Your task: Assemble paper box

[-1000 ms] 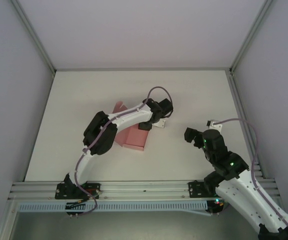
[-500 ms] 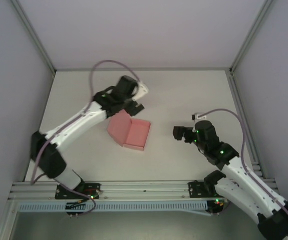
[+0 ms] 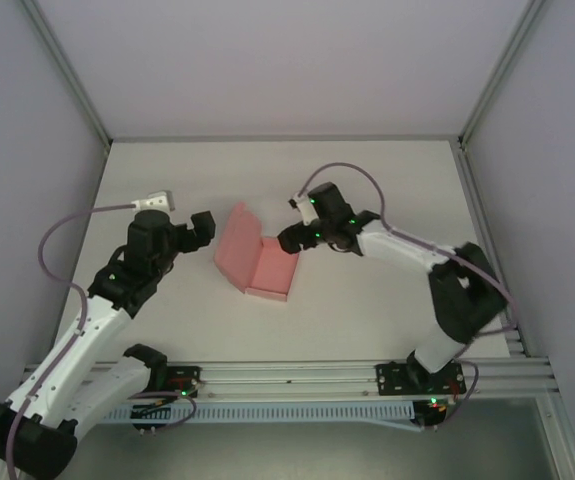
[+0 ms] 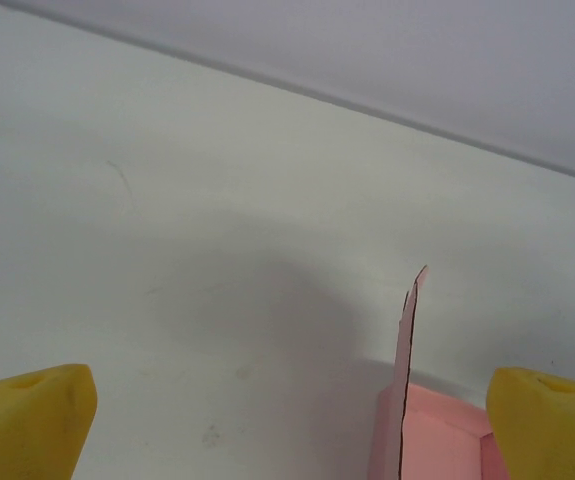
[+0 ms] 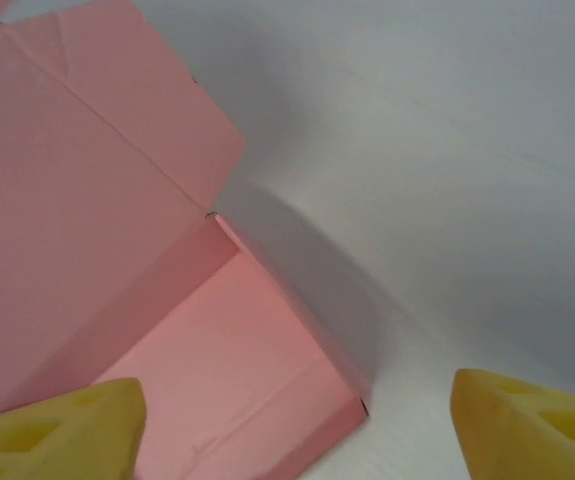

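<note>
Now pulls left pincer (image 3: 203,228), open, off box (image 3: 267,268) and brings right pincer (image 3: 289,240), open too, in to fold.

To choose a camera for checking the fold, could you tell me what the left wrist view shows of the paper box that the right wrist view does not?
Left wrist: the raised lid flap edge-on, a thin sliver. Right wrist: that flap's broad face and the inside of the open tray. Both: the pink paper box on the white table, framed by yellow fingertips.

matt pink paper box (image 3: 267,268), smooth wht table (image 3: 367,180)
</note>
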